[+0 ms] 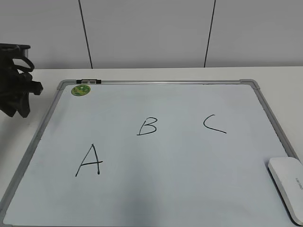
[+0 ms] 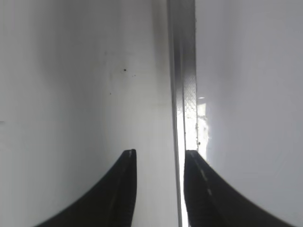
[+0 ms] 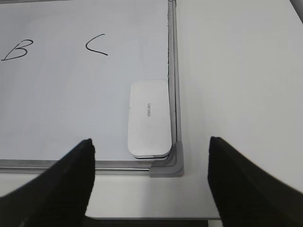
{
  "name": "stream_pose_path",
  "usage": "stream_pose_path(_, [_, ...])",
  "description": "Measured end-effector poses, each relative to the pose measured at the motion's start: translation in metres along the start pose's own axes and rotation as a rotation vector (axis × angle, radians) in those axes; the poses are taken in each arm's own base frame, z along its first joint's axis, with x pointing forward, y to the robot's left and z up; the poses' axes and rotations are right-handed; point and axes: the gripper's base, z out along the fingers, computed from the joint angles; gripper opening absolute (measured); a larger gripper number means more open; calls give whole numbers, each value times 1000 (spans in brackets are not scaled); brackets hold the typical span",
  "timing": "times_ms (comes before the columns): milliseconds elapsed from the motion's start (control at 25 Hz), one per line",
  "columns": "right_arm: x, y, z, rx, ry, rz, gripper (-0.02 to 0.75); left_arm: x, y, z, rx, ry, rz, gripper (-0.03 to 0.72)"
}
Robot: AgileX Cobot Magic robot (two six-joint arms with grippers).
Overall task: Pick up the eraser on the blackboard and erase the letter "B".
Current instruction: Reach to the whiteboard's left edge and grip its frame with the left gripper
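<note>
The blackboard [image 1: 180, 165] is a pale whiteboard with a grey frame, lying flat on the table. The letter "B" [image 1: 147, 126] is in black near its middle; it also shows in the right wrist view [image 3: 16, 49]. The white eraser [image 1: 289, 184] lies at the board's near right corner, seen in the right wrist view [image 3: 149, 118] against the frame. My right gripper [image 3: 150, 182] is open and empty, hovering just short of that corner. My left gripper [image 2: 160, 158] is open and empty over the board's frame [image 2: 182, 71]; that arm [image 1: 14, 85] is moving at far left.
A larger "A" [image 1: 89, 161] and an open "C" [image 1: 214, 124] flank the "B". A round green magnet [image 1: 80, 90] and a small black clip [image 1: 89, 82] sit at the board's far left corner. White table [image 3: 236, 71] lies to the right of the board.
</note>
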Motion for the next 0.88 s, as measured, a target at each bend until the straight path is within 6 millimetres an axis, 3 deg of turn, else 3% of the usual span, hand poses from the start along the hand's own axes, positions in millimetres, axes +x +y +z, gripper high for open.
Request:
stream_pose_path(360, [0,0,0,0,0,0,554,-3,-6,42,50,98,45,243])
stream_pose_path(880, [0,0,0,0,0,0,554,-7,1,65,60,110,9,243])
